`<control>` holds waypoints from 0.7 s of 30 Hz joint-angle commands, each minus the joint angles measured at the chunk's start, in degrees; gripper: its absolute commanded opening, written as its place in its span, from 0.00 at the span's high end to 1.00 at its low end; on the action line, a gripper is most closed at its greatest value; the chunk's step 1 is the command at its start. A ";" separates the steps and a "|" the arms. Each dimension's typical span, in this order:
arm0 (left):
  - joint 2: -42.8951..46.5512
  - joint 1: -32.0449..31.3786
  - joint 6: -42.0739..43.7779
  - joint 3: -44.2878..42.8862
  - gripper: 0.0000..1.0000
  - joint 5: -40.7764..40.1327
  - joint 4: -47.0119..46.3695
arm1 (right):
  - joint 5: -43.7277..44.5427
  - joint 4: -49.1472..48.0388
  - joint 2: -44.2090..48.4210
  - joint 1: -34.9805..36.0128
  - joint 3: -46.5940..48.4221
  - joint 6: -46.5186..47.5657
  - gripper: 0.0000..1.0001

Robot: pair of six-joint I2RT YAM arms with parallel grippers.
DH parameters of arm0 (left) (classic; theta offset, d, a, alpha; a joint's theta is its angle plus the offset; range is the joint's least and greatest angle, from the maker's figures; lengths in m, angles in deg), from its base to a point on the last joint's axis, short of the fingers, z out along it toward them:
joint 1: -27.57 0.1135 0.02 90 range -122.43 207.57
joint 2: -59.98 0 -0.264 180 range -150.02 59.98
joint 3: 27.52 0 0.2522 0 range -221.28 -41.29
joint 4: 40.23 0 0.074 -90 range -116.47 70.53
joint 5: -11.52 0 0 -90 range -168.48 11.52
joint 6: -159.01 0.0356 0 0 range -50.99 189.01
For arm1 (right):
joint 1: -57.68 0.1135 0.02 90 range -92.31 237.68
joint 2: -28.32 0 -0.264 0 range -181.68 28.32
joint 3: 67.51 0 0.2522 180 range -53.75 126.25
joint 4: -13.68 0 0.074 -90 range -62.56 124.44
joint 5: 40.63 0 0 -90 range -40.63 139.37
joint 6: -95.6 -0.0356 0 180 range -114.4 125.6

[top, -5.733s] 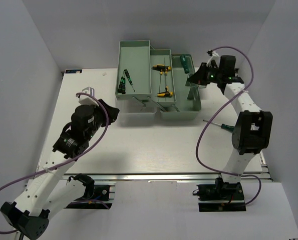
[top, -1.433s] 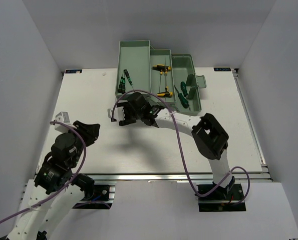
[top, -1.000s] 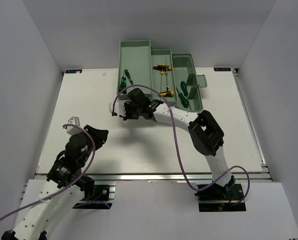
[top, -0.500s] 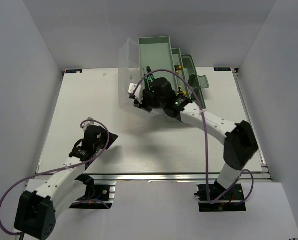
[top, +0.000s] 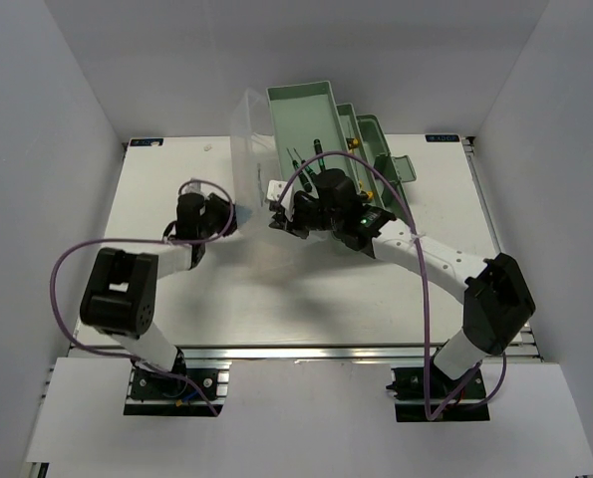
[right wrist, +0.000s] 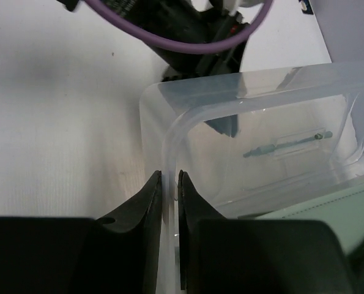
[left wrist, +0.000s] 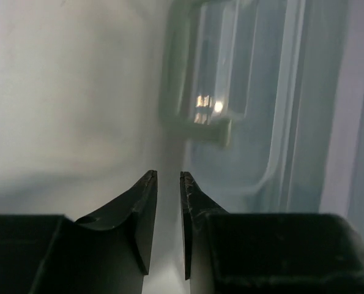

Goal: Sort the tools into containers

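The mint-green toolbox trays (top: 301, 112) stand tipped up at the back of the table, with the clear lid (top: 246, 139) hanging open on their left. Dark-handled screwdrivers (top: 317, 149) lie in the trays. My right gripper (top: 279, 207) is shut on the lid's clear rim (right wrist: 169, 138). A thin metal rod (right wrist: 286, 144) shows through the lid in the right wrist view. My left gripper (top: 224, 214) is just left of the lid. Its jaws stand nearly shut with a narrow gap and nothing between them (left wrist: 168, 184). The lid's latch (left wrist: 200, 116) is straight ahead of it.
White walls close in the table on the left, back and right. The right arm's purple cable (top: 416, 299) loops over the table's middle. The left arm's cable (right wrist: 169, 37) and body show beyond the lid.
My left arm has swung from the near left up to the lid's left side. My right gripper still holds the lid, and the toolbox has tipped and shifted slightly.
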 commanded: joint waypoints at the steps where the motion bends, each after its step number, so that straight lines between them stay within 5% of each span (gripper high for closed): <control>1: -3.59 0.77 -0.97 -6.23 0.68 6.68 -7.21 | -4.42 -7.64 4.69 0.68 0.63 -1.00 1.00; 3: -6.66 1.21 -2.46 -7.73 0.68 9.22 -10.90 | -5.39 -5.46 4.61 0.76 1.42 -0.30 1.00; 7: -13.34 2.00 -7.82 -11.33 0.68 17.40 -20.20 | -6.88 0.86 4.08 0.76 4.05 1.90 0.36; 8: -15.53 2.00 -8.70 -11.95 0.69 18.63 -21.27 | -7.23 1.06 4.51 0.76 4.32 2.60 0.34; 13: -18.10 2.09 -11.26 -14.85 0.69 20.66 -23.66 | -3.21 3.27 13.18 0.68 0.56 5.15 0.36; 18: -19.33 2.18 -11.78 -16.79 0.68 21.37 -23.74 | 6.46 -20.01 27.09 0.41 -17.37 5.60 0.30; 21: -19.59 2.09 -12.22 -17.31 0.69 21.81 -24.27 | 16.55 -22.94 26.95 -5.70 -15.29 -7.45 0.59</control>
